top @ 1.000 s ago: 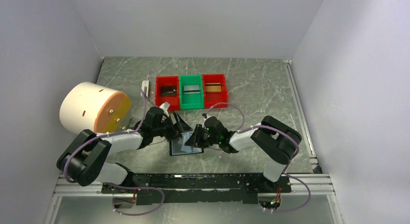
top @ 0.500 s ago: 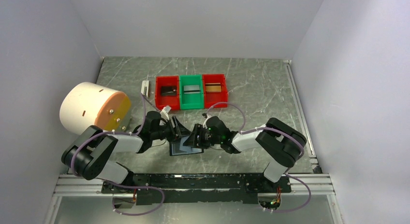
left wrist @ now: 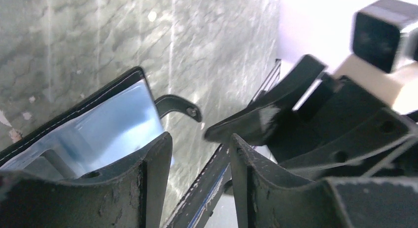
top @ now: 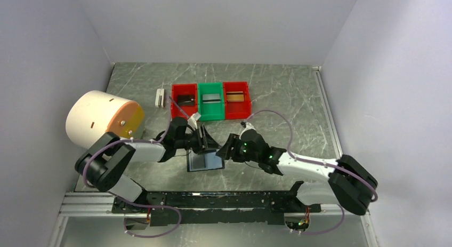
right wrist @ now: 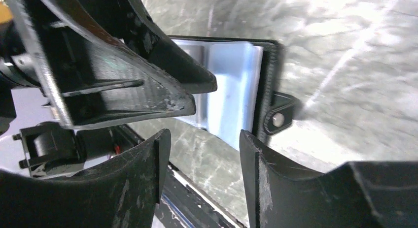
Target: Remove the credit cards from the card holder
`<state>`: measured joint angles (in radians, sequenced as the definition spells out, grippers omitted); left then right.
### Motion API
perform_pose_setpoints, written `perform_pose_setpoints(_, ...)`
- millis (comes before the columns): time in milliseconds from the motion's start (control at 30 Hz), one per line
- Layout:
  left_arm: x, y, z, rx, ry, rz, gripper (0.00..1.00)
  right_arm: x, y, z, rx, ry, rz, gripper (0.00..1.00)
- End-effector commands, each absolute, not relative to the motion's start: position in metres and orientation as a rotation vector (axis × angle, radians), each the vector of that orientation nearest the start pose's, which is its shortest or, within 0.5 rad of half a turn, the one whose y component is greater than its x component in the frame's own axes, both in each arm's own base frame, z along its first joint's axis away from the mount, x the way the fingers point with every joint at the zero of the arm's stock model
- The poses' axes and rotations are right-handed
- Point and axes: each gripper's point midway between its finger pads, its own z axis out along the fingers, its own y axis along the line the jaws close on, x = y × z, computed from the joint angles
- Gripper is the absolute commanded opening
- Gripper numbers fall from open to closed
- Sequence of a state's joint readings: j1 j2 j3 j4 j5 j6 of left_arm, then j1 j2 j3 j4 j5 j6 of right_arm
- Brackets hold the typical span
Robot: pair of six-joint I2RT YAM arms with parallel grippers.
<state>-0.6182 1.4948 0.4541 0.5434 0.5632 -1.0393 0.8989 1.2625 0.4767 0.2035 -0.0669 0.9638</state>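
Card holder [top: 204, 161]: lies open on table [top: 298, 97], near centre, bluish pockets facing up.
Left gripper [left wrist: 200, 138]: jaws parted, nothing between them, over the holder.
Right gripper [right wrist: 204, 137]: jaws parted, nothing between them, just beside its right edge.
Far row:
- left red bin [top: 176, 105], holding dark card [top: 186, 102]
- green bin [top: 211, 116], holding grey card [top: 211, 98]
- right red bin [top: 237, 114], holding tan-orange card [top: 235, 97]

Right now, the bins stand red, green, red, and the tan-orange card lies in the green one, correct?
No. The top external view shows the tan-orange card in the right-hand red bin; the green bin holds a grey card.
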Motion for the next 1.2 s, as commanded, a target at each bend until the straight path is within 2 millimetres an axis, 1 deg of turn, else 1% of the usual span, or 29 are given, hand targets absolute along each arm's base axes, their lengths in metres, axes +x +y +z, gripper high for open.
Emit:
perform_pose_setpoints(0,0.204,-0.304,0.059,-0.114,2.457,-1.445,0.51,0.188,0.267,0.069,0.117,2.378,0.889,0.56)
perform_pose_setpoints(67,0.207,-0.301,0.063,-0.131,2.432,-1.420,0.53,0.190,0.269,0.075,0.109,2.364,0.904,0.48)
perform_pose_setpoints(133,0.213,-0.296,0.075,-0.119,2.412,-1.352,0.54,0.190,0.276,0.080,0.076,2.356,0.937,0.47)
perform_pose_setpoints(200,0.220,-0.285,0.083,-0.125,2.404,-1.229,0.57,0.192,0.284,0.082,0.047,2.358,0.951,0.47)
perform_pose_setpoints(267,0.225,-0.263,0.084,-0.185,2.417,-1.056,0.60,0.192,0.294,0.084,0.004,2.363,0.965,0.47)
perform_pose_setpoints(333,0.228,-0.235,0.082,-0.283,2.423,-0.876,0.63,0.191,0.305,0.086,-0.086,2.357,0.949,0.48)
perform_pose_setpoints(367,0.228,-0.219,0.080,-0.344,2.420,-0.791,0.65,0.191,0.310,0.085,-0.121,2.367,0.901,0.49)
perform_pose_setpoints(433,0.223,-0.191,0.078,-0.449,2.407,-0.660,0.67,0.190,0.320,0.084,-0.196,2.376,0.797,0.53)
perform_pose_setpoints(500,0.218,-0.168,0.079,-0.534,2.375,-0.582,0.71,0.189,0.328,0.080,-0.234,2.390,0.692,0.56)
perform_pose_setpoints(567,0.213,-0.147,0.081,-0.617,2.339,-0.528,0.78,0.187,0.338,0.072,-0.282,2.417,0.622,0.58)
perform_pose_setpoints(667,0.207,-0.121,0.084,-0.717,2.290,-0.481,0.83,0.182,0.350,0.061,-0.353,2.438,0.497,0.65)
perform_pose_setpoints(767,0.203,-0.106,0.096,-0.775,2.225,-0.477,0.86,0.183,0.365,0.059,-0.400,2.439,0.425,0.67)
perform_pose_setpoints(800,0.201,-0.103,0.100,-0.786,2.205,-0.475,0.87,0.182,0.366,0.053,-0.418,2.448,0.394,0.68)
perform_pose_setpoints(900,0.198,-0.092,0.109,-0.804,2.164,-0.453,0.87,0.183,0.372,0.046,-0.467,2.456,0.350,0.69)
perform_pose_setpoints(1033,0.197,-0.086,0.117,-0.794,2.135,-0.446,0.87,0.181,0.381,0.042,-0.520,2.455,0.323,0.71)
perform_pose_setpoints(1167,0.197,-0.086,0.126,-0.780,2.120,-0.455,0.87,0.180,0.383,0.030,-0.549,2.478,0.274,0.72)
